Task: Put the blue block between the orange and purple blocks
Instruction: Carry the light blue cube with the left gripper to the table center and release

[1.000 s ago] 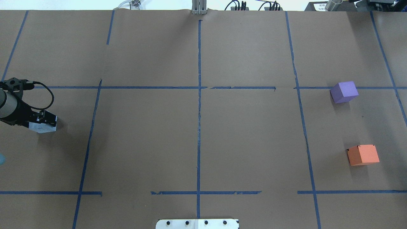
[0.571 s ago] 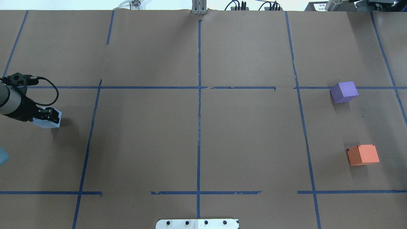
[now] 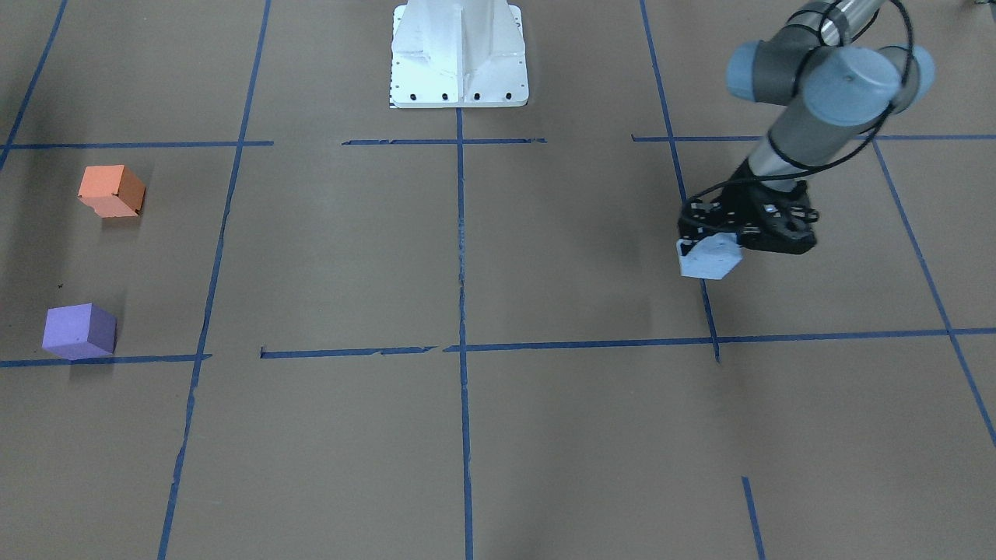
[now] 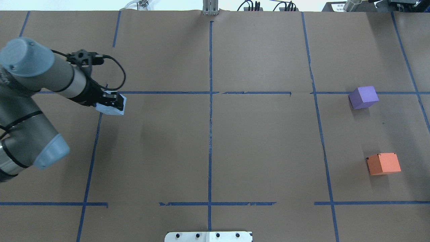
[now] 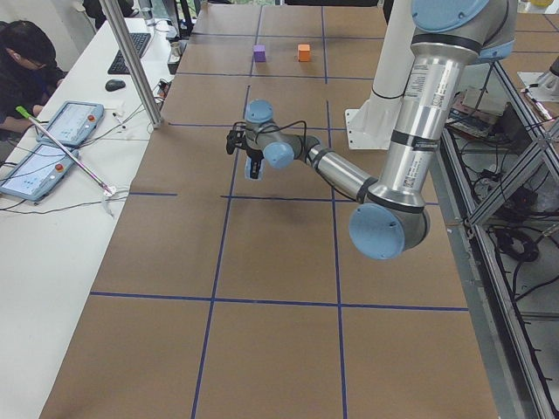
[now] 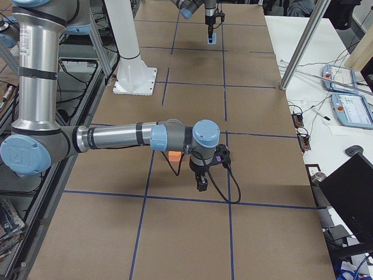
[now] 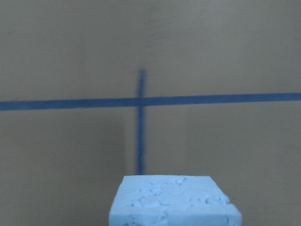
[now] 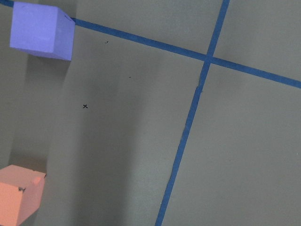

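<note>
My left gripper point(image 4: 113, 103) is shut on the pale blue block point(image 4: 111, 108) and holds it above the table near a tape crossing left of centre. It also shows in the front view point(image 3: 712, 243) with the block point(image 3: 706, 260). The block's top fills the bottom of the left wrist view point(image 7: 174, 200). The purple block point(image 4: 363, 96) and the orange block point(image 4: 383, 163) sit far right, apart from each other. My right gripper point(image 6: 201, 185) hangs near the orange block point(image 6: 173, 156); I cannot tell whether it is open. The right wrist view shows both blocks, purple point(image 8: 41, 29) and orange point(image 8: 19, 193).
Blue tape lines point(image 4: 210, 134) divide the brown paper table into squares. The robot's white base point(image 3: 459, 54) stands at the table's near middle edge. A metal post point(image 5: 131, 61) and an operators' desk with tablets point(image 5: 48, 144) lie beyond the far edge.
My left arm has swung right and away from the robot with the blue block in its grip, from the far left edge to the tape crossing. The purple and orange blocks have not moved.
</note>
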`<move>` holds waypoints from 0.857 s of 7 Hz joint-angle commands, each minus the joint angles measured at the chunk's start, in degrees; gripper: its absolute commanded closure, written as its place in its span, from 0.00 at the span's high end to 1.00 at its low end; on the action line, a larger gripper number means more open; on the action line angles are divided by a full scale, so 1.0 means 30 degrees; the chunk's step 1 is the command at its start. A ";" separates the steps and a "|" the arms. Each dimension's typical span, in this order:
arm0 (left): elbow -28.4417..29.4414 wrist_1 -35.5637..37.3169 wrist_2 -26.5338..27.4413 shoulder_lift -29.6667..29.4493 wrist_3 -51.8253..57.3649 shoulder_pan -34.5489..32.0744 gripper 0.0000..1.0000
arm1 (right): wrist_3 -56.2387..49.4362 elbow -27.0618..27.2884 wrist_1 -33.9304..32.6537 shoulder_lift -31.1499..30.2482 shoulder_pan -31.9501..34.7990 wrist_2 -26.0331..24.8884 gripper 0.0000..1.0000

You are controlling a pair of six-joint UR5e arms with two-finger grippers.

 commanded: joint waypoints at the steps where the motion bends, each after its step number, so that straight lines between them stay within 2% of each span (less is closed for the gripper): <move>1: 0.1970 0.2301 0.2675 -0.4754 -0.3037 0.3270 0.35 | 0.0000 -0.0004 -0.0001 -0.0001 0.0000 0.0000 1.00; 3: 0.6649 0.2159 0.4232 -0.9032 -0.4950 0.4682 0.35 | 0.0000 0.0025 -0.0001 -0.0001 0.0000 0.0146 1.00; 5: 0.7929 0.2099 0.4768 -0.9755 -0.5017 0.5448 0.35 | 0.0000 0.0113 -0.0001 0.0029 0.0000 0.0146 1.00; 6: 0.8020 0.2099 0.4769 -0.9726 -0.4959 0.5567 0.43 | 0.0029 0.0113 -0.0001 0.0029 0.0000 0.0117 1.00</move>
